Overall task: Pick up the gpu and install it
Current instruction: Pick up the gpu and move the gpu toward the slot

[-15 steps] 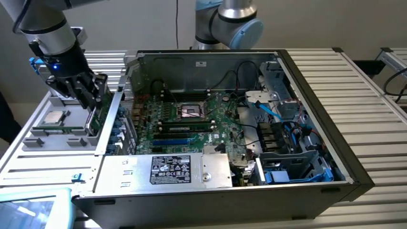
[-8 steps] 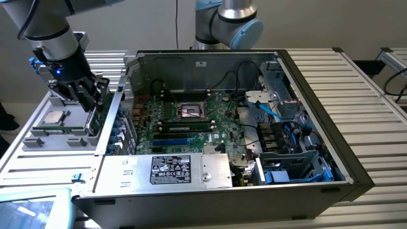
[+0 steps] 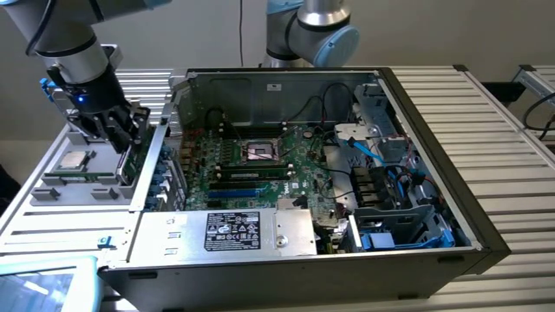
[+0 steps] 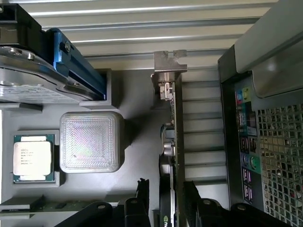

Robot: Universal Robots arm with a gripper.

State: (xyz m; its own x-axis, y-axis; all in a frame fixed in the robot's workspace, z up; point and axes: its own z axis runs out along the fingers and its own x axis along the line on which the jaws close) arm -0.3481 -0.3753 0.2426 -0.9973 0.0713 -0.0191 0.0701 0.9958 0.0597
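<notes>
Gripper (image 3: 124, 140) sits at 9 o'clock of the computer case (image 3: 416, 84) in the exterior view, low over the grey parts tray (image 3: 52, 195) just beside the case's outer wall. Jaws released, nothing grasped. gpu (image 3: 130, 166) stands on edge in the tray, at the tray's 3 o'clock side nearest the case, green board face showing, directly under the fingers. Wrist view: gpu (image 4: 174, 123) seen edge-on, its metal bracket (image 4: 169, 71) at the far end, gripper (image 4: 165, 185) straddling the near end with one black finger (image 4: 143, 194) on each side of the card; gap visible on the one side, contact on the other can't tell. Same tray (image 4: 137, 109) holds a cpu (image 4: 32, 157), a clear ribbed square block (image 4: 91, 142) beside it, and a silver hard drive (image 4: 28, 80) in a blue bracket. Exterior view: cpu (image 3: 72, 160) at 9 o'clock of the gpu. Case lies open, motherboard (image 3: 260, 162) mid-case, empty cpu socket (image 3: 260, 151), power supply (image 3: 230, 231) at 6 o'clock of the board. Second arm (image 3: 312, 32) at 12 o'clock behind the case.
</notes>
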